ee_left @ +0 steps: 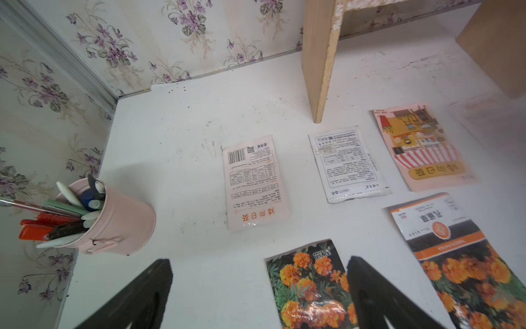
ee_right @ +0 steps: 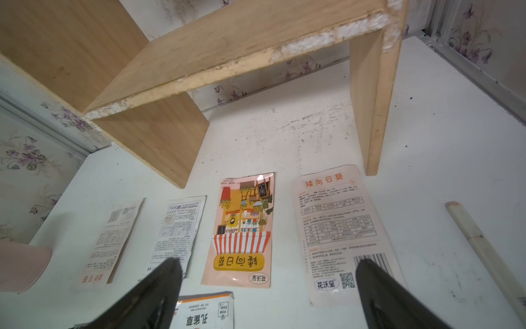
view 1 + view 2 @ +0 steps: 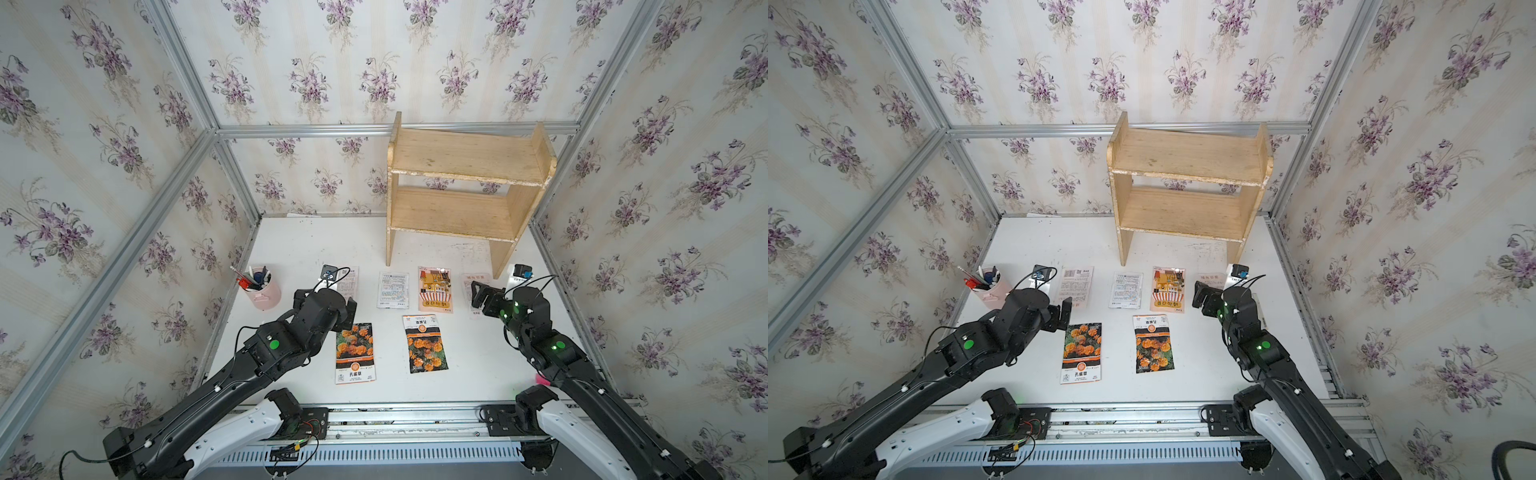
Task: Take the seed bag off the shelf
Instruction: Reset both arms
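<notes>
Lying flat, seed bag [image 2: 341, 228] is laid lengthwise near-far, title end toward shelf [image 2: 227, 48]; left gripper [image 1: 258, 259], right gripper [image 2: 267, 260] spread, empty.

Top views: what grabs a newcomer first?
The wooden shelf at the back, both tiers bare. Before it six seed bags lie flat on the white table, the two orange marigold bags nearest the arms. A pink pen cup stands by the left wall.
</notes>
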{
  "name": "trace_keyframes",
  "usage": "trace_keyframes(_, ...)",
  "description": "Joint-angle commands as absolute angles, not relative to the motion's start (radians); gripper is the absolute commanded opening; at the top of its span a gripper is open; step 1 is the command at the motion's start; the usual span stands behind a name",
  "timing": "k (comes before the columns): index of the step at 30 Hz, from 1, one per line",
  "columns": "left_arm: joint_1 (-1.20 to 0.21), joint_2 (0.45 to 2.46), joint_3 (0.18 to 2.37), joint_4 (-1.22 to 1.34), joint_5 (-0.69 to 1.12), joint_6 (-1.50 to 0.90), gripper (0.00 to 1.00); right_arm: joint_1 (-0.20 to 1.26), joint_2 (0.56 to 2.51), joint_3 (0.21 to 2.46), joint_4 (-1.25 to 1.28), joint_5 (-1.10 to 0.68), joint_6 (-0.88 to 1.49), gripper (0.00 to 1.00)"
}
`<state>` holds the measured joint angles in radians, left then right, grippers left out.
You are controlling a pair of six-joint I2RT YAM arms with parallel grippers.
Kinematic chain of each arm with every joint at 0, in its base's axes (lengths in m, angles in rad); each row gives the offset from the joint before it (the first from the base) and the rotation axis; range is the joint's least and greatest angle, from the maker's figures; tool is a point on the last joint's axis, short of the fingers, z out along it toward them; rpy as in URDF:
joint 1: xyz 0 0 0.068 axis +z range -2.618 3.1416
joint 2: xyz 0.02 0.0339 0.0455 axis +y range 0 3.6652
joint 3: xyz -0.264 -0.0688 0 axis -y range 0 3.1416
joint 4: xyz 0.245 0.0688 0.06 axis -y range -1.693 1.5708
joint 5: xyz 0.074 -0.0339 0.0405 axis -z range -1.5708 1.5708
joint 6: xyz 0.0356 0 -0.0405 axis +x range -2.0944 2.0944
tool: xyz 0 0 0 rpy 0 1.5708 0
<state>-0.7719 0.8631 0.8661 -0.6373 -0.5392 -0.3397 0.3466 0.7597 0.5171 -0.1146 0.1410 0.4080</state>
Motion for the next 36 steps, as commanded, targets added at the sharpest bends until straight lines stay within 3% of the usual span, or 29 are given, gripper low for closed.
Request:
trace_keyframes(1,-0.745,0.893,0.840,-0.519,-0.619,-0.287,1.00,0.288,0.790,0.506,0.014,0.092,0.306,1.00)
trace_keyframes(6,-0.651,0.965,0.814,-0.444,-0.607,-0.255,1.00,0.204,0.853,0.479,0.152,0.128,0.201,1.00)
trace_keyframes(11,-0.508,1.007,0.738,-0.259,-0.482,-0.188,1.00,0.133,0.966,0.366,0.445,0.154,0.127,1.00)
trace_keyframes(23,-0.286,1.126,0.604,0.090,-0.330,-0.078,1.00,0.119,1.368,0.315,0.942,0.203,0.017,1.00)
trace_keyframes(36,-0.114,1.228,0.469,0.437,-0.115,0.038,1.00,0.040,1.476,0.231,1.199,0.072,0.025,1.00)
